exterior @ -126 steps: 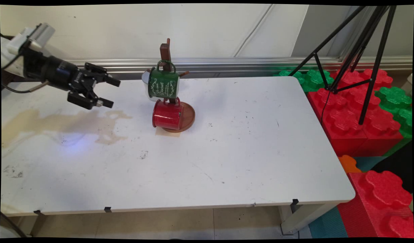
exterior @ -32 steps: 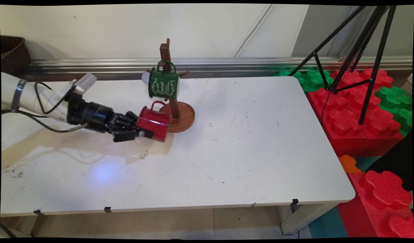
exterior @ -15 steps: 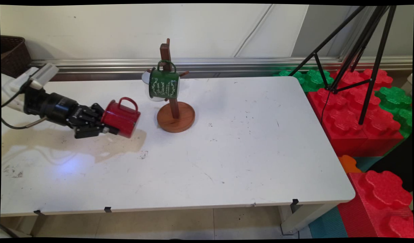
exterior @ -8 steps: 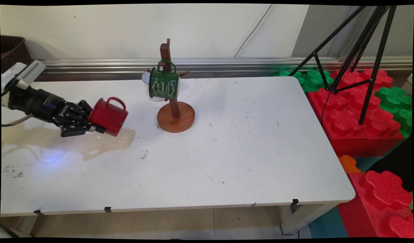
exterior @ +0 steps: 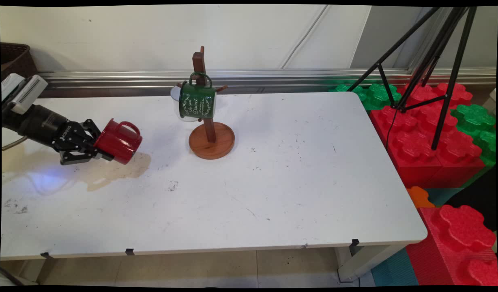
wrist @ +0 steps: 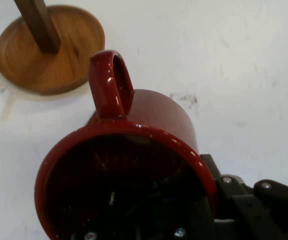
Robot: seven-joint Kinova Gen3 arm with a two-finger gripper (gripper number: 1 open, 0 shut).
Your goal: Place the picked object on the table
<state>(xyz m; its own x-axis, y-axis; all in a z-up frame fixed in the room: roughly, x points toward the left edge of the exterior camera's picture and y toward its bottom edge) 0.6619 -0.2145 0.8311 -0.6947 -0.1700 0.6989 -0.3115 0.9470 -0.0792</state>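
From above, the gripper [exterior: 95, 146] is clamping a red mug [exterior: 120, 141] by its rim, carrying it sideways over the table's [exterior: 281, 182] left side, left of the wooden mug stand [exterior: 210, 140]. In the hand view, the red mug [wrist: 134, 170] is showing its handle up, the wooden mug stand [wrist: 51, 47] lying beyond it.

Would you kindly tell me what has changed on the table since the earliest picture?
The gripper, open and empty at first, reached to the wooden stand, closed its jaws on the red mug's rim, took the mug off the stand and carried it left, lying on its side above the table. The green mug hangs where it was.
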